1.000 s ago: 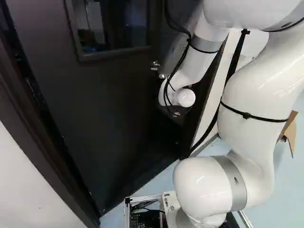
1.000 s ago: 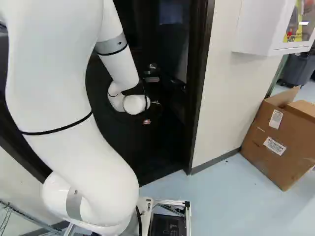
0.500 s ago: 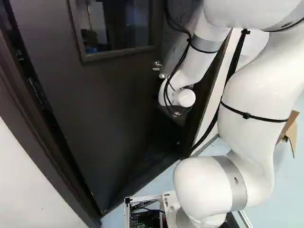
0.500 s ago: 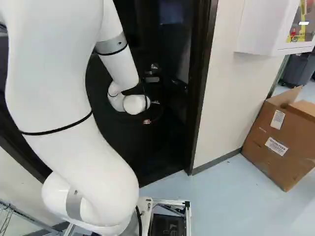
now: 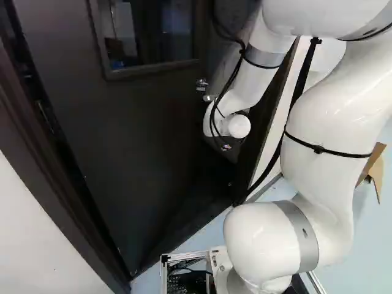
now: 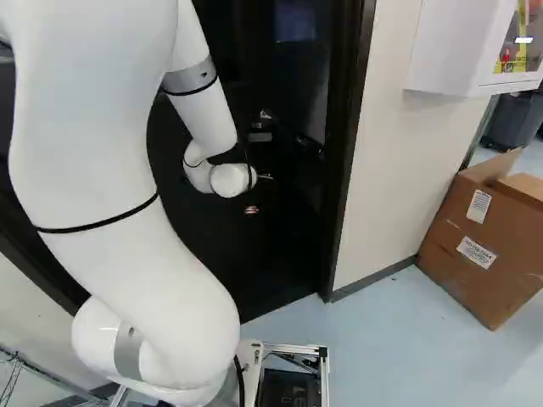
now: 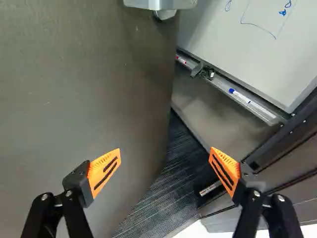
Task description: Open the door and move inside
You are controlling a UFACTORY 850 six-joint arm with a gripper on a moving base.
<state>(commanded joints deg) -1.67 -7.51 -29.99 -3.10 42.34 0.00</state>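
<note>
In the left base view, the dark door (image 5: 141, 135) fills the left and middle of the frame, standing ajar and angled away from the base. Its long axis is upright in the room but drawn on a slant, from upper left toward lower centre; its free edge faces the right of the frame. The window (image 5: 150, 37) is in the door's upper part, and the handle (image 5: 202, 86) is near the free edge, just above the frame's centre. The white arm (image 5: 327, 122) takes up the right side, its far end overlapping the region beside the handle.

In the right base view, the arm covers much of the left. Behind it, upper centre, the door is hard to tell from the dark opening; its handle shows there beside the arm's end. The door frame (image 6: 344, 161) leans slightly right of centre. A cardboard box (image 6: 479, 246) is at the right, below a white wall cabinet (image 6: 450, 47).

In the wrist view, the gripper (image 7: 166, 151) has its fingers spread wide, nothing gripped. One orange pad (image 7: 105, 171) is over the door's face, the other (image 7: 225, 171) beyond its free edge. That edge runs from beside the handle, ahead of the gripper, back between the fingers. Past it are a whiteboard (image 7: 257, 44) and dark striped flooring (image 7: 173, 188).
</note>
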